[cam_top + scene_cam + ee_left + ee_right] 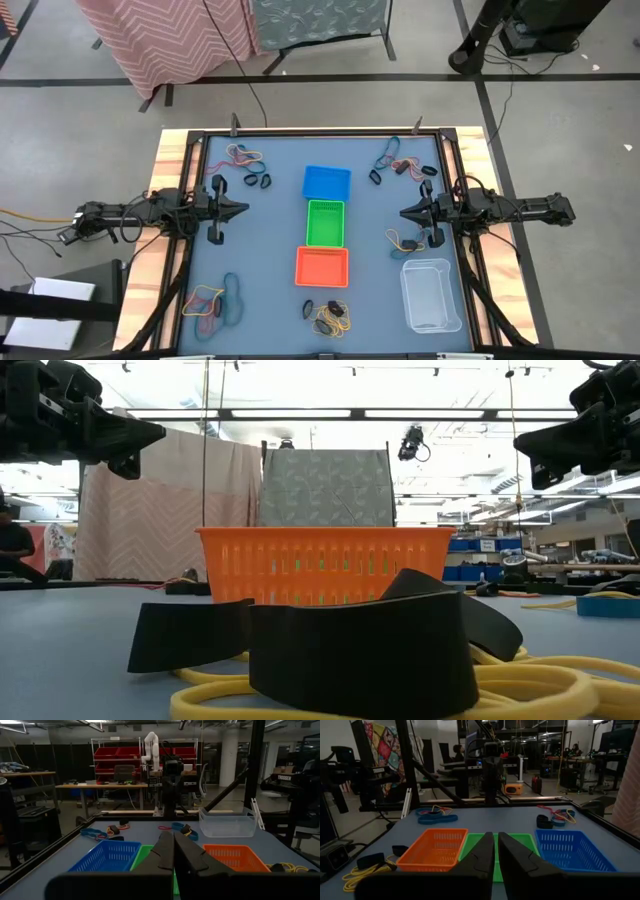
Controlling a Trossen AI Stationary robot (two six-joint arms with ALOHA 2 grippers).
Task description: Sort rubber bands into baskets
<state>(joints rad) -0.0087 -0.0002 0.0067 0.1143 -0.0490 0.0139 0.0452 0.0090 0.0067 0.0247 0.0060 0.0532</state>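
Blue basket (327, 182), green basket (325, 222) and orange basket (322, 266) are aligned centrally, twelve to six o'clock; clear tub (431, 294) at four; rubber bands (327, 316) are scattered peripherally.

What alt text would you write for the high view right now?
Blue, green and orange baskets line the table's middle, with rubber band clusters around them. Left gripper and right gripper hover shut at either side; clear tub near right.

We count three small baskets: blue basket (327, 182) | green basket (325, 222) | orange basket (322, 266) | one clear tub (431, 295) | five rubber band clusters (327, 317) | two arms
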